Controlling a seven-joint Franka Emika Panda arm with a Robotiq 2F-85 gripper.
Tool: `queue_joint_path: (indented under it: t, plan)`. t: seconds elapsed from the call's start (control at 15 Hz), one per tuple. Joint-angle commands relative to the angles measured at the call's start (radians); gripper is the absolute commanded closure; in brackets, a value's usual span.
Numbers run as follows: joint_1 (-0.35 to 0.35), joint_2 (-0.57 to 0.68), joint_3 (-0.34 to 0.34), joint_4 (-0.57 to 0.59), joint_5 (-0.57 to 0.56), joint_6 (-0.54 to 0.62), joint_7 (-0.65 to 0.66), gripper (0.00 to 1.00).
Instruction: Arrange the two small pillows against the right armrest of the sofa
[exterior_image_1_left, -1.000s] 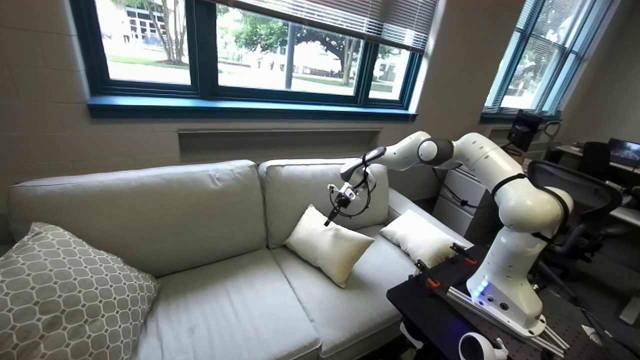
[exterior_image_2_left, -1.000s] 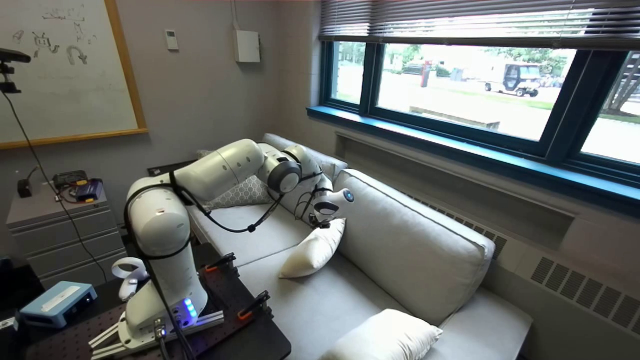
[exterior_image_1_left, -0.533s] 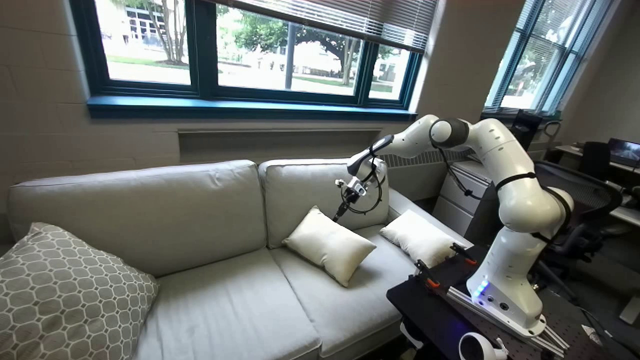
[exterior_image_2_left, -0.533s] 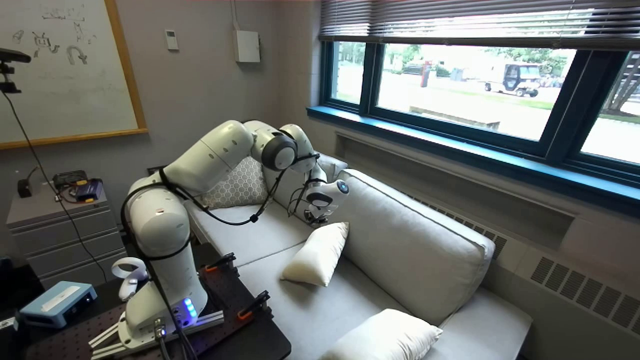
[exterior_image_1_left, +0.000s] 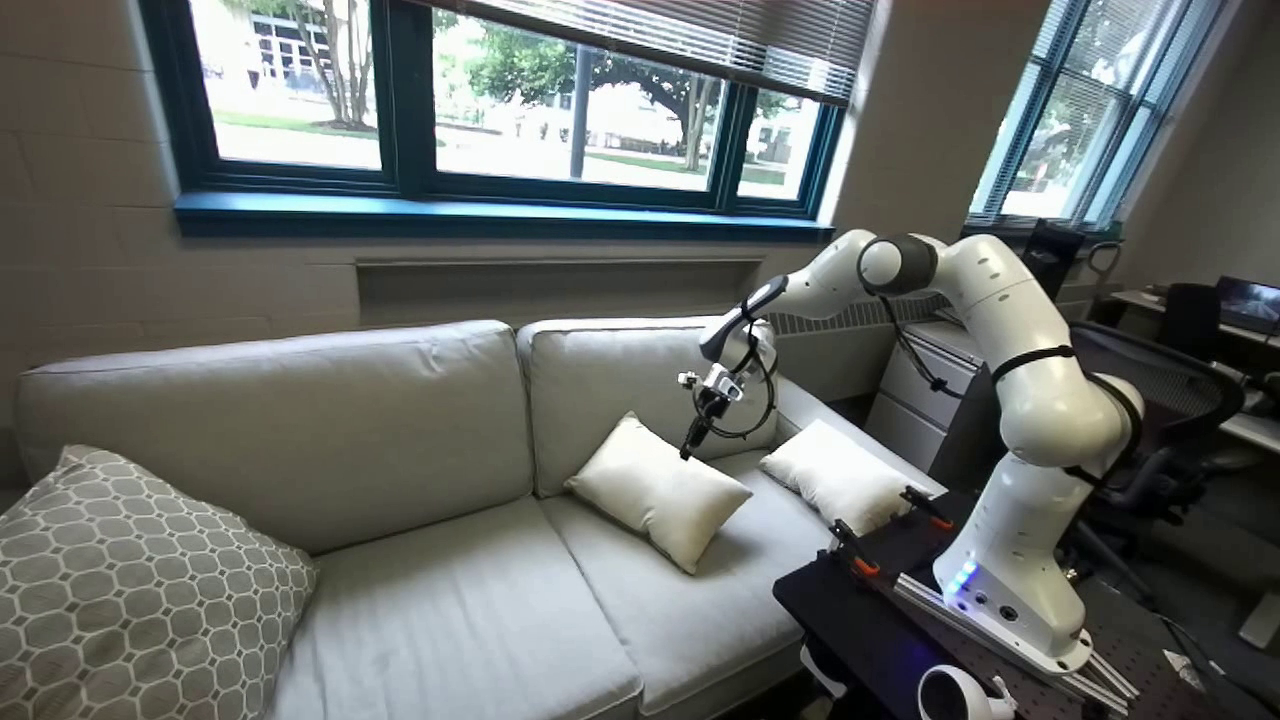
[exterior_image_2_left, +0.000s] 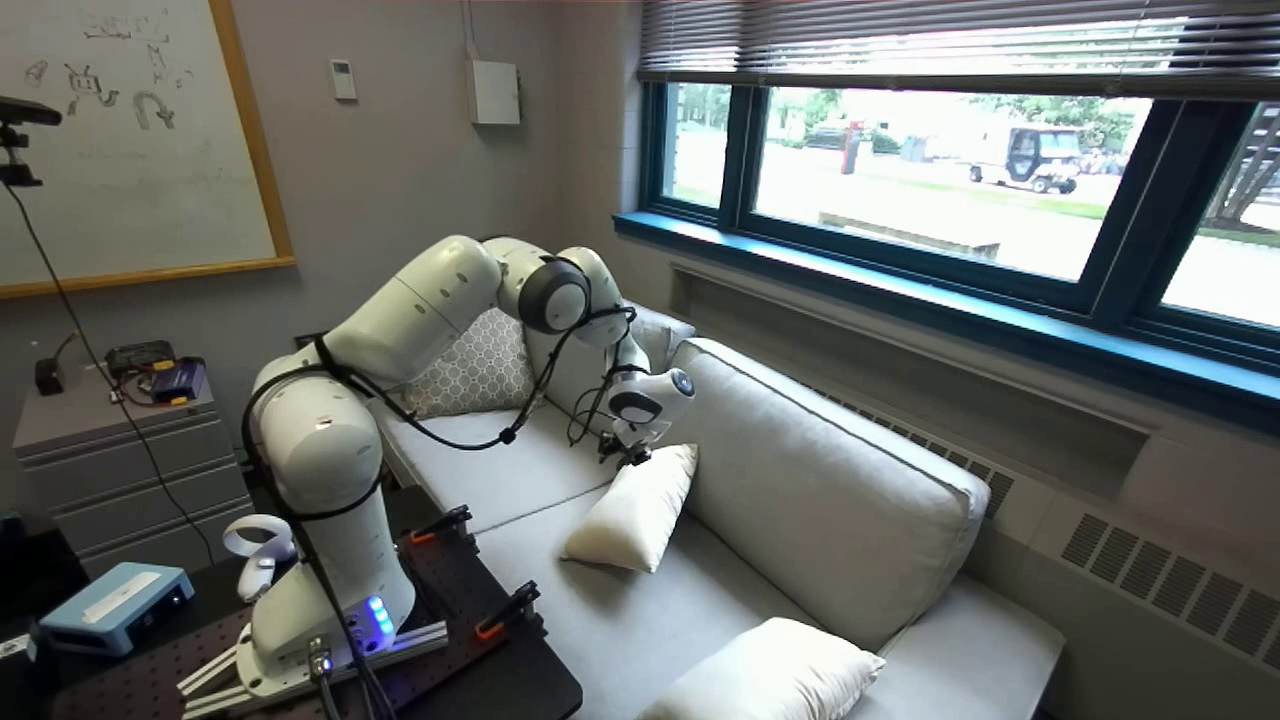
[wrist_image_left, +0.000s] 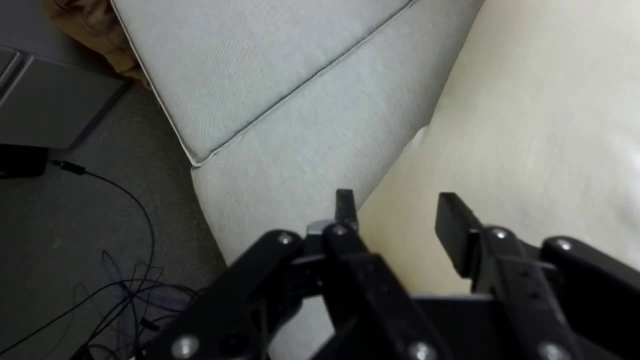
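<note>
A small cream pillow (exterior_image_1_left: 660, 490) leans tilted on the sofa's right seat cushion, its upper corner towards the backrest; it also shows in an exterior view (exterior_image_2_left: 635, 515). My gripper (exterior_image_1_left: 686, 452) is at the pillow's upper edge in both exterior views (exterior_image_2_left: 628, 457). In the wrist view my gripper (wrist_image_left: 397, 215) is open, its fingertips apart, with the cream pillow (wrist_image_left: 550, 125) behind and right of them. I cannot tell whether they touch it. A second small white pillow (exterior_image_1_left: 840, 475) lies against the right armrest (exterior_image_1_left: 800, 403); it shows in an exterior view (exterior_image_2_left: 775, 675) but not in the wrist view.
A large patterned pillow (exterior_image_1_left: 150, 590) stands at the sofa's far left end. The backrest cushion (exterior_image_1_left: 600, 370) is just behind the gripper. The black robot table (exterior_image_1_left: 850, 620) with orange-tipped clamps (exterior_image_1_left: 855, 548) borders the sofa front. Cables (wrist_image_left: 135, 285) lie on the floor.
My gripper rose off the pillow's upper edge and moved right in an exterior view, then came slightly lower. The cream pillow turned a little early on and has since stayed still.
</note>
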Motion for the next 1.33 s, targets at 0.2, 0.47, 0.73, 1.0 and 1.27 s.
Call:
queue_joint_path:
  t: [0.2,0.47,0.73,1.0,1.27]
  plan:
    - [0.063,0.287,-0.106,0.266,-0.004,0.083,0.168,0.01]
    - [0.023,0.362,-0.124,0.354,-0.002,0.154,0.222,0.0]
    - [0.002,0.321,-0.117,0.337,-0.001,0.215,0.245,0.0]
    - [0.002,0.306,-0.115,0.354,-0.023,0.24,0.224,0.0]
    - [-0.037,0.385,-0.104,0.495,-0.062,0.155,0.209,0.0]
